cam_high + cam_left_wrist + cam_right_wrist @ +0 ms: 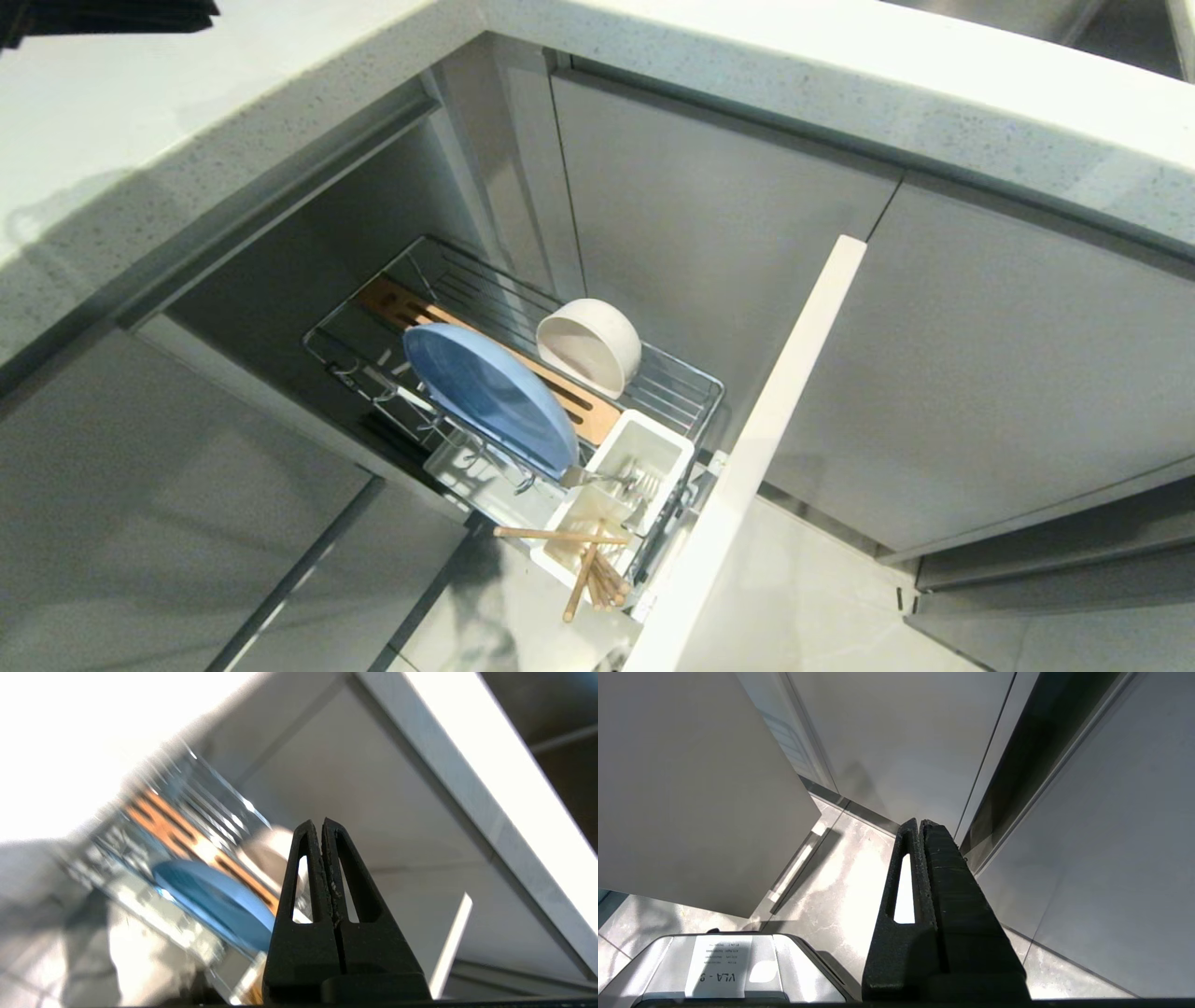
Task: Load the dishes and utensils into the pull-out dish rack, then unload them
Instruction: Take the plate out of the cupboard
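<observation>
Down below the pale speckled table (840,84), the pull-out dish rack (672,378) stands drawn out from the grey cabinets, its tall pale front panel (775,420) edge-on to the head camera. On the rack's slotted wooden strip (397,303) the light-blue plate (490,397) stands on edge, tilted, held among the upright prongs. Just beside it, on the wire side of the basket, the small white bowl (590,343) lies tipped on its side with its opening turned toward the plate. At the panel end sits the white utensil cup (616,495): the silver cutlery (607,481) lies in the compartment nearer the plate, while the light-wood chopsticks (593,569) stick out of the end compartment, one lying crosswise over its rim. Neither arm shows in the head view. In the left wrist view the left hand (322,823) hangs in the air above the rack with its fingers pressed together and nothing between them; the blue plate and the wooden strip appear blurred beyond it. The right hand (920,823) is parked low beside the robot's base, pointing at the floor tiles (840,891) and cabinet fronts, its fingers likewise together and empty.
</observation>
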You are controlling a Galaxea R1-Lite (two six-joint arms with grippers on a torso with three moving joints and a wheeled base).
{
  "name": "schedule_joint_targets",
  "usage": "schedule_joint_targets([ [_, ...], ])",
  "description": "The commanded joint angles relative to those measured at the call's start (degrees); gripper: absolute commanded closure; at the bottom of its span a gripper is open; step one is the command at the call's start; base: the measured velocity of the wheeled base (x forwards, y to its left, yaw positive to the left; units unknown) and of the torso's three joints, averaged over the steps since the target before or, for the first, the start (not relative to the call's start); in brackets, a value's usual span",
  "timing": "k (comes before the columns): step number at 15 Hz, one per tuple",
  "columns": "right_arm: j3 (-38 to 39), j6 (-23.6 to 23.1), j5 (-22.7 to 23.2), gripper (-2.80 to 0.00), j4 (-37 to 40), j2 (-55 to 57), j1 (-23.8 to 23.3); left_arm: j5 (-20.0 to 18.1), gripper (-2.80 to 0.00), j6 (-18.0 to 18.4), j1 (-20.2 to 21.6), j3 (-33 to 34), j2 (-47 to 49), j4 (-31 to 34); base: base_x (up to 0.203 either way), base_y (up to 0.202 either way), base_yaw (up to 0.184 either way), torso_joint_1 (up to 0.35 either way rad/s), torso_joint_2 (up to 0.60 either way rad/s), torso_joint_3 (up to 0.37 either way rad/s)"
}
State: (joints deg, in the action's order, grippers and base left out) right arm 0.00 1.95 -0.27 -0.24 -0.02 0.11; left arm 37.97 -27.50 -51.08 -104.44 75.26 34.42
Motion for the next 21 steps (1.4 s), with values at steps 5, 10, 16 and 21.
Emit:
schedule_joint_targets([
  [5,0.09,0.07,0.00,0.00,-0.02,-0.24,-0.02,-38.42,0.00,13.03,30.75,13.51,-17.75,-10.20,0.000,0.000,0.000,0.000,0.00,0.000],
  [10,0.09,-0.02,0.00,0.00,-0.02,-0.15,0.06,-68.14,0.00,14.96,50.87,21.32,-35.93,-12.95,0.000,0.000,0.000,0.000,0.00,0.000],
  [16,0.09,0.00,0.00,0.00,-0.02,-0.23,0.05,-65.66,0.00,19.50,56.79,34.09,-54.75,-8.13,0.000,0.000,0.000,0.000,0.00,0.000],
  [21,0.09,0.00,0.00,0.00,-0.02,-0.16,0.06,-52.48,0.00,29.35,51.66,55.97,-69.40,-6.38,0.000,0.000,0.000,0.000,0.00,0.000],
])
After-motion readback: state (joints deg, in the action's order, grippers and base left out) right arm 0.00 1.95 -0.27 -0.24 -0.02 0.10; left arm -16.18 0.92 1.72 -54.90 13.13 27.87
